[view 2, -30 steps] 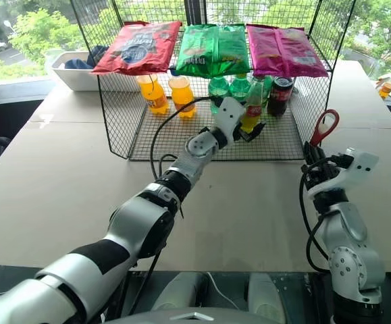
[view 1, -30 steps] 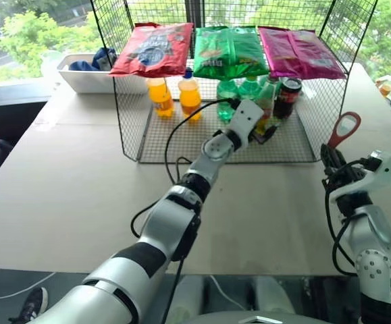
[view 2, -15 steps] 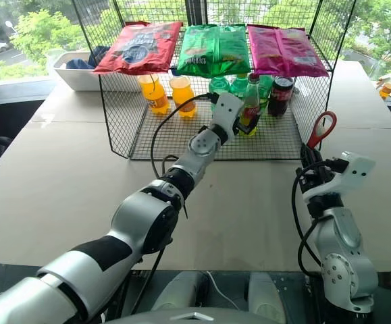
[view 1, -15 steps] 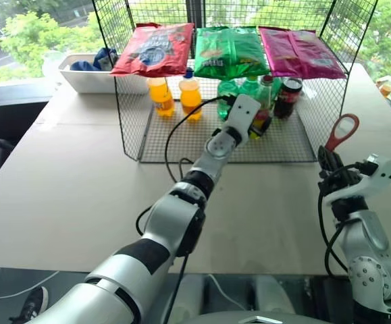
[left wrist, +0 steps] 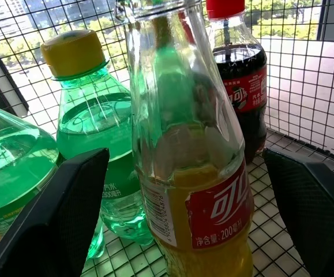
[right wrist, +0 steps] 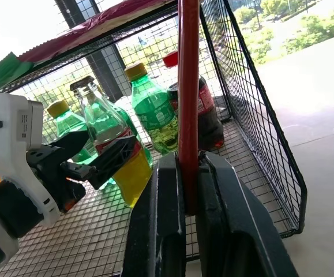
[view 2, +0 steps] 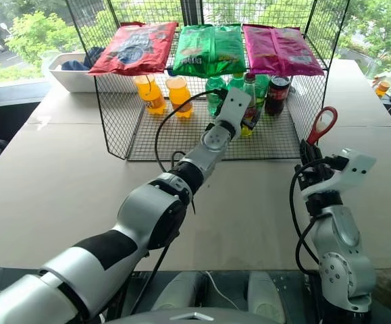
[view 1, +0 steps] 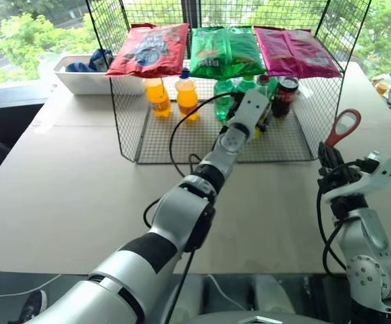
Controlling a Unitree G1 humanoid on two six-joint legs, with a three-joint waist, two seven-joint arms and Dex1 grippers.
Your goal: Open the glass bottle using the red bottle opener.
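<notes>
Inside the black wire-mesh rack on the pale surface, the slim clear glass bottle with yellow-orange drink and a red label stands upright on the rack's mesh floor, just in front of the green plastic bottles and beside the dark cola bottle. The left tool stands wide open, one black finger on each side of the glass bottle at label height, neither pad yet touching the glass. Outside the rack, just in front of it by its front right corner, the right tool is clamped on the handle of the flat red bottle opener, whose oval ring stands upward.

The step in hand, by judgement, is the grasp of the glass bottle. It is done well if the left tool closes squarely on the labelled belly, below the taper of the neck, where the wall is widest and the paper gives friction. The bottle should sit centred between the fingers before closure, so that neither finger pushes it against the green bottles behind it. Glass is smooth and heavy when full; a firm, level grip and an upright lift out of the rack, clear of the red, green and pink snack bags lying on the rack's top, would keep it from slipping or tipping.
</notes>
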